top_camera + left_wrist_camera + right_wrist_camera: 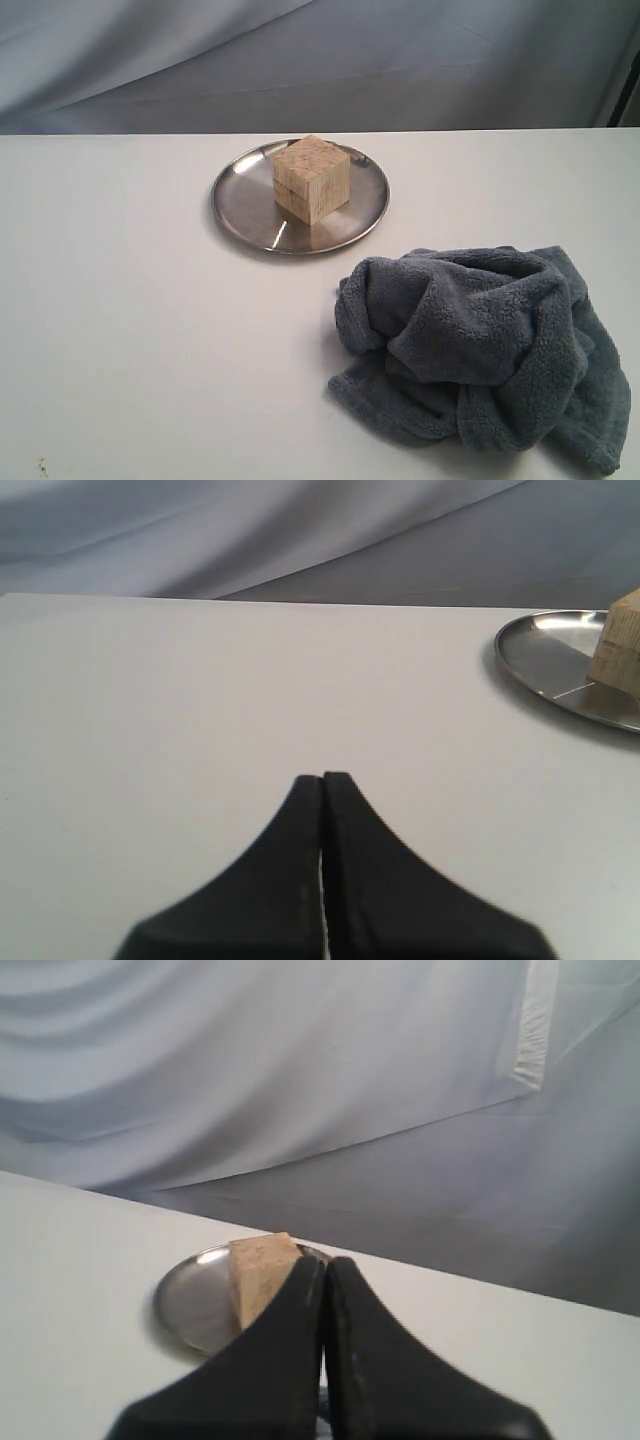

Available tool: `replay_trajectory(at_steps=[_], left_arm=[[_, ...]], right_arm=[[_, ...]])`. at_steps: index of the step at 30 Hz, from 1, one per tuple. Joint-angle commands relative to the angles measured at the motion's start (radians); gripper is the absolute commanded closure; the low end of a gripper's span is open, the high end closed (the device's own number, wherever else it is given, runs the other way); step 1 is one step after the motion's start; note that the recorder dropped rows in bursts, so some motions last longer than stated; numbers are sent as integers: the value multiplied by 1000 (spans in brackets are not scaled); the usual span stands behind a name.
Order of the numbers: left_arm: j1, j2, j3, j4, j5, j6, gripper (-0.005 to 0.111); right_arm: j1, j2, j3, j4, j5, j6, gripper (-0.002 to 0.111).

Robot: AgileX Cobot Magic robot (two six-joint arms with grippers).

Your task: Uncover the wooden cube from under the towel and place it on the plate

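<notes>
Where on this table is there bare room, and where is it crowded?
Bare: the left side of the table, beside the plate and crumpled towel, and the strip right of the plate, beyond the towel. Crowded: the plate's middle, under the wooden cube.

The exterior view looked down across the worktop [120, 330] toward the drape [300, 60]; both wrist views sat low over it, sharing the plate [240, 200].
</notes>
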Motion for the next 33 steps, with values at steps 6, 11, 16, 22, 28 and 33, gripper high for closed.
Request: replay_trajectory(at_steps=[6,11,16,22,28,33], left_arm=[[-3,-4,4,-1,-15,-1,107],[-3,-4,4,-1,-15,-1,107],[-3,-4,4,-1,-15,-1,107],[-3,-4,4,-1,-15,-1,107],[-3,-4,4,-1,-15,-1,107],[-3,-4,4,-1,-15,-1,107]], right_arm=[[-147,-125,6,-131,-13,-12,108],[-241,-161,6,-129,-2,-12,108],[-326,-184,6,-129,17,-9,108],[-400,-184,6,-127,32,-7,108],[-413,-184,6,-115,43,-7,108],[-413,-184,31,-128,42,-5,108]])
